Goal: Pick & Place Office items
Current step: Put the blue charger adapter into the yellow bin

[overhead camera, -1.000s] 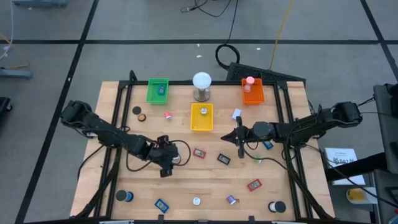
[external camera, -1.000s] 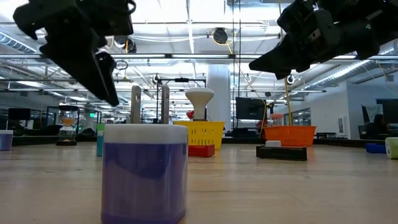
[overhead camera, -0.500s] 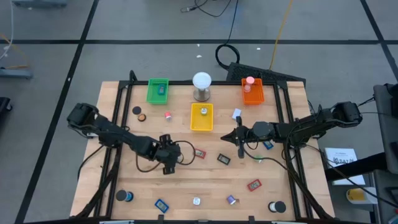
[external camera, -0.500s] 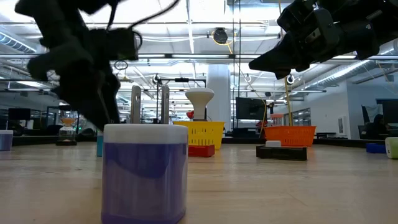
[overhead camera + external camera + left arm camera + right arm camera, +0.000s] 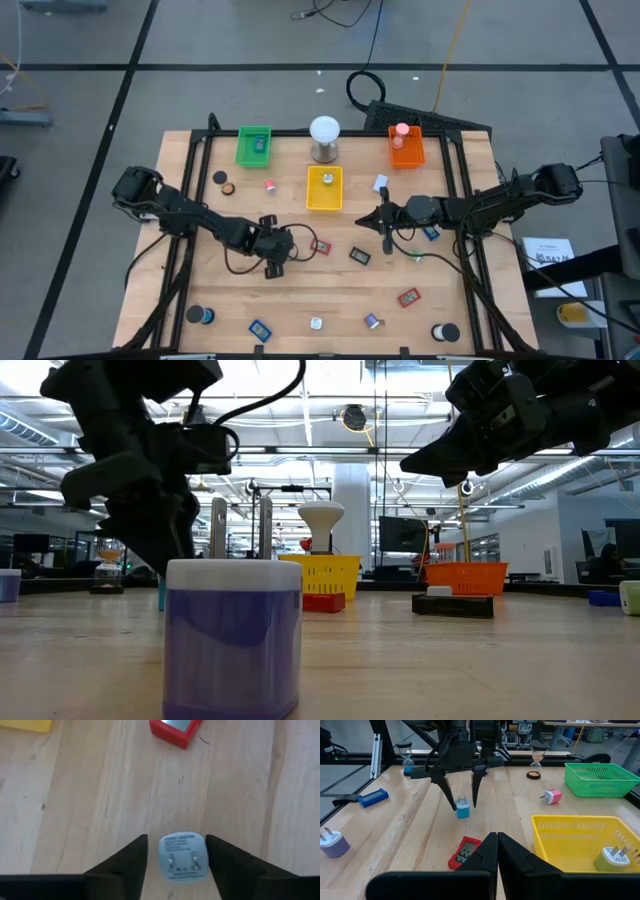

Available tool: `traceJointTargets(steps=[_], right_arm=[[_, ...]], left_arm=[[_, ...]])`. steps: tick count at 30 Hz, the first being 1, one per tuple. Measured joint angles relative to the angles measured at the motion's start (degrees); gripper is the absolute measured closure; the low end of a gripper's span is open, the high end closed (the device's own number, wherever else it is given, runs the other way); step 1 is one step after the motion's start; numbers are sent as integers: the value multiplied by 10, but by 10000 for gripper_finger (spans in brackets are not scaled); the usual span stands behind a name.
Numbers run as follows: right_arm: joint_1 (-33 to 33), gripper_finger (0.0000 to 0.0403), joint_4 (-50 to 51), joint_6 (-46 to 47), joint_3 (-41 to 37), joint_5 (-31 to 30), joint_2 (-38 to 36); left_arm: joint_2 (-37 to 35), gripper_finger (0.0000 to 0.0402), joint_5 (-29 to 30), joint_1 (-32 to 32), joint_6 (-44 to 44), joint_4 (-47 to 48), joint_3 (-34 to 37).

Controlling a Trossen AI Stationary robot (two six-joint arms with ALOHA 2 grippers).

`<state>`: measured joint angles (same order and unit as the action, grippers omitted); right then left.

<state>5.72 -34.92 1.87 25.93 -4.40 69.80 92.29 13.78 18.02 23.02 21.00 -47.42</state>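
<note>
Straddling a small pale-blue plug adapter that stands on the wooden table, the left gripper hangs low over the table's middle, its two dark fingers parted with one on each side of the adapter and a slim gap on one side only, so nothing is gripped yet. From the right wrist view the adapter stands upright, prongs up, between those fingertips. Just beyond it lies a flat red rectangular piece with a grey screen, near a yellow rectangular basket tray that holds a pale green plug adapter. The right gripper waits above the table to the right of centre, its fingers pressed together and empty. Farther back sit a pink-and-white plug adapter and a green basket tray.
</note>
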Motion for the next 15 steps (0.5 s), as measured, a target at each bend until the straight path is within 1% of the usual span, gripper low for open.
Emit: traceJointTargets(steps=[4,6,11,15], right_arm=[[0,403,0,0,0,0,0],[0,403,0,0,0,0,0],[0,403,0,0,0,0,0],[0,403,0,0,0,0,0]], left_arm=[[0,255,-4,-1,0,-3,0],[-3,267,-5,-3,-3,1,-5],[-40,267,-5,-32,-13,4,-39],[-74,263,8,-82,-6,36,-100]])
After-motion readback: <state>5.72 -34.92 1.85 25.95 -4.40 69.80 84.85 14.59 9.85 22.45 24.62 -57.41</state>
